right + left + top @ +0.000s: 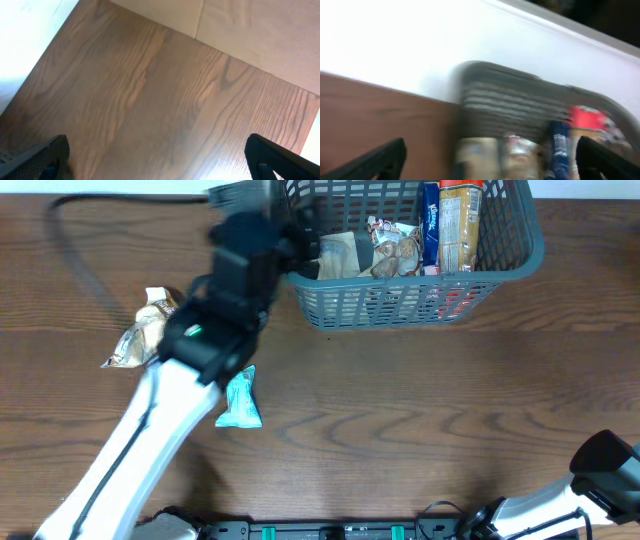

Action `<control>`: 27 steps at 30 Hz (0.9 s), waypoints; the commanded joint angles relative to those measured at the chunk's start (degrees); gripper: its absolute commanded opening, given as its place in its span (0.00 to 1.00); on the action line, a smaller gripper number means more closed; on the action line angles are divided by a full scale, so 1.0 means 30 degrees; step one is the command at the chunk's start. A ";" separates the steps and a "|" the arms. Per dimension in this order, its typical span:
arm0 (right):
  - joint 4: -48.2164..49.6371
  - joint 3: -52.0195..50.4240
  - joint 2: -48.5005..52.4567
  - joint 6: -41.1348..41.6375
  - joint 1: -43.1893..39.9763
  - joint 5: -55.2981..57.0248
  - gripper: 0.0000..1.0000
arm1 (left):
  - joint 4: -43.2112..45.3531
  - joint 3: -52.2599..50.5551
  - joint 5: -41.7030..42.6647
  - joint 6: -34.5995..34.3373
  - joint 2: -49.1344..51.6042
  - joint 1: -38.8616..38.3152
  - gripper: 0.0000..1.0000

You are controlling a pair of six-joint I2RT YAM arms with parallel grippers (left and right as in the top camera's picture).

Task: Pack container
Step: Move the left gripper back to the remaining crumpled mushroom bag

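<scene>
Packets lie on the table (400,410) at left: a tan packet (145,330), then a teal packet (240,398). Left gripper (490,157), fingers spread and holding nothing, hangs at the left rim of the container (430,302), which stands at the table's far edge with snacks (395,250) inside. Right gripper (155,155), spread wide, hovers over the table at near right.

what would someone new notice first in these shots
The dark grey container at the far edge of the table, holding several snack packets, draws the eye first. The left end effector hangs at its left end, open. A tan packet and a teal packet lie outside, left of it.
</scene>
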 commanded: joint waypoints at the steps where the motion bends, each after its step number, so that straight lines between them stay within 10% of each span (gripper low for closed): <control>1: 0.0022 -0.0087 0.0131 0.0051 -0.0605 0.0051 0.99 | -0.2317 0.0517 -0.4765 0.0444 -0.1880 0.0976 0.99; 5: 0.0000 -0.0087 0.0131 0.0051 -0.0816 -0.0160 0.99 | -0.6360 0.0517 -0.6768 -0.3111 -0.3351 0.2805 0.99; 12: -0.0007 -0.0087 0.0131 0.0051 -0.0831 -0.0510 0.99 | -1.3967 0.0306 -0.6470 -1.8389 -0.4051 0.7665 0.99; 27: -0.0073 -0.0087 0.0131 0.0036 -0.0838 -0.0335 0.99 | -1.2808 0.0168 -0.1734 -2.0116 0.0160 0.9500 0.99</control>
